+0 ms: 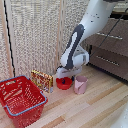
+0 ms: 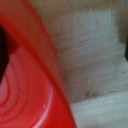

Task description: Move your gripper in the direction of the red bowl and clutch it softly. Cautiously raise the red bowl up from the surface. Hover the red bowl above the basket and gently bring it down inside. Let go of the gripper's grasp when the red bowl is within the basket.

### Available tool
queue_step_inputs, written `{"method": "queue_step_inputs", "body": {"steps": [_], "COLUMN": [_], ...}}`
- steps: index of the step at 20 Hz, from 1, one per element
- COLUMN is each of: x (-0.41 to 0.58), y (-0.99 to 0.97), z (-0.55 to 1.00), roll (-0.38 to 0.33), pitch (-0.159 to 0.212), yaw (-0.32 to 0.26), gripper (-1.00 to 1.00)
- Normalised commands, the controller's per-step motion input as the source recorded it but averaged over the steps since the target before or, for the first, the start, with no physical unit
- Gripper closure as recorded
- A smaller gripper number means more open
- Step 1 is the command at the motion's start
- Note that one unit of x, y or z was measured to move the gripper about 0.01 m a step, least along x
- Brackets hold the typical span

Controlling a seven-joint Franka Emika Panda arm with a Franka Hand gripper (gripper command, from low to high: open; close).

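The red bowl [image 1: 64, 83] sits on the wooden floor just to the exterior view's left of a pink cup [image 1: 80, 85]. My gripper [image 1: 65, 77] is down at the bowl, mostly hidden by the white wrist. In the wrist view the bowl [image 2: 25, 85] fills much of the picture, very close and blurred. Its rim runs between my two dark fingers, which show only at the picture's edges; one fingertip [image 2: 2, 50] is over the bowl's inside. The gripper [image 2: 64, 50] looks open, straddling the rim. The red basket [image 1: 21, 100] with its grey-blue rim stands on the floor at the exterior view's left, apart from the bowl.
A flat yellow-red box [image 1: 42, 80] stands in front of the slatted screen [image 1: 35, 35] between basket and bowl. A dark wooden drawer cabinet [image 1: 111, 50] stands at the exterior view's right. Bare wooden floor [image 1: 95, 107] lies in front of the cup.
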Motion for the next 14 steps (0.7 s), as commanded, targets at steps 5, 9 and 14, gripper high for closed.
{"method": "queue_step_inputs", "body": {"steps": [5, 9, 14], "x": [0.008, 0.087, 0.13], "y": [-0.01, -0.02, -0.07], "z": [-0.01, 0.05, 0.19], "roll": [0.0, 0.0, 0.048], "pitch": [0.005, 0.007, 0.019], "yaw": [0.0, 0.0, 0.036], "gripper": [1.0, 1.0, 1.0]}}
